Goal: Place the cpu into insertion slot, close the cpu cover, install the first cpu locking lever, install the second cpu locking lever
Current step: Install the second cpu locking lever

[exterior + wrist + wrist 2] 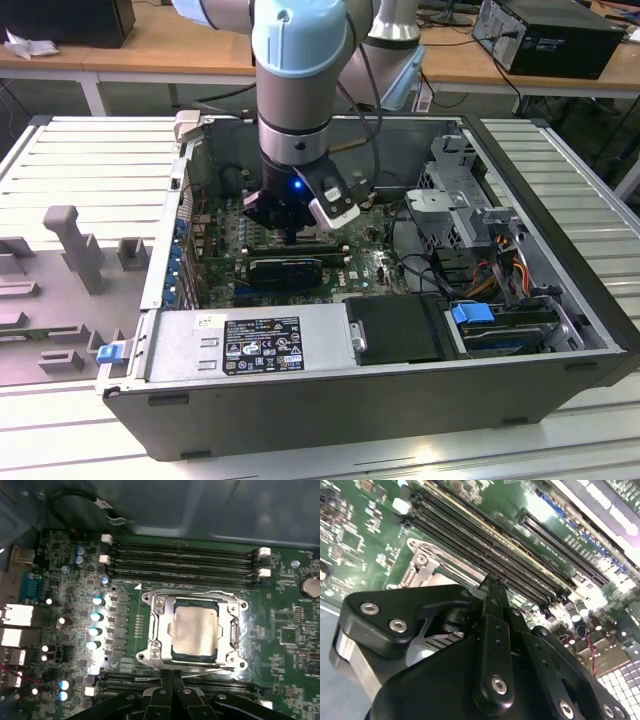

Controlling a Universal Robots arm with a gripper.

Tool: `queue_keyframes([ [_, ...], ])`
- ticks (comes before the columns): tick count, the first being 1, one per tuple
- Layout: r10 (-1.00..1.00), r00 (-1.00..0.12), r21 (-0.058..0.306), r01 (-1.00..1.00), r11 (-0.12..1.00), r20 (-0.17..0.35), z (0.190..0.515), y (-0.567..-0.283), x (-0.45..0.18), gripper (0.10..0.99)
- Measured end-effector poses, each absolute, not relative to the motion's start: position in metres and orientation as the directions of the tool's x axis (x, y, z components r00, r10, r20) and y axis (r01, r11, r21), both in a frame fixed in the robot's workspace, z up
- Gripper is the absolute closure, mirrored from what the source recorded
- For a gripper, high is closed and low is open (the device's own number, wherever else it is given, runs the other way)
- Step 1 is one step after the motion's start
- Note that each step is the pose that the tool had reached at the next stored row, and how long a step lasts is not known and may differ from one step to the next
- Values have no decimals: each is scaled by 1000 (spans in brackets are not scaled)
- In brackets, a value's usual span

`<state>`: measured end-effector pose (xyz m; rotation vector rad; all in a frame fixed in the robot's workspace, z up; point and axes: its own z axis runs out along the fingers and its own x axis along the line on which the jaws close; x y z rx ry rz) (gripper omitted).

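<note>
Now cpu [195,631] is seated in insertion slot [156,630], cpu cover [231,611] closed
Gripper [171,676] is held with fingers pressed together, empty, just beside the cover's edge

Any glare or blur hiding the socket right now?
First wrist view: the square silver-grey metal chip reads clearly inside the thin silver metal cover frame, with bright glare along the frame's edge nearest the black claw. Second wrist view: the claw looms blurred up close and white glare washes out one corner.
</note>
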<state>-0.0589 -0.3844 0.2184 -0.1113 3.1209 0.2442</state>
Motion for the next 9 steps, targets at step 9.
queue_keyframes([
  [9, -69, -997, 235, -72, 969, -20, 212, -399, -74, 980],
])
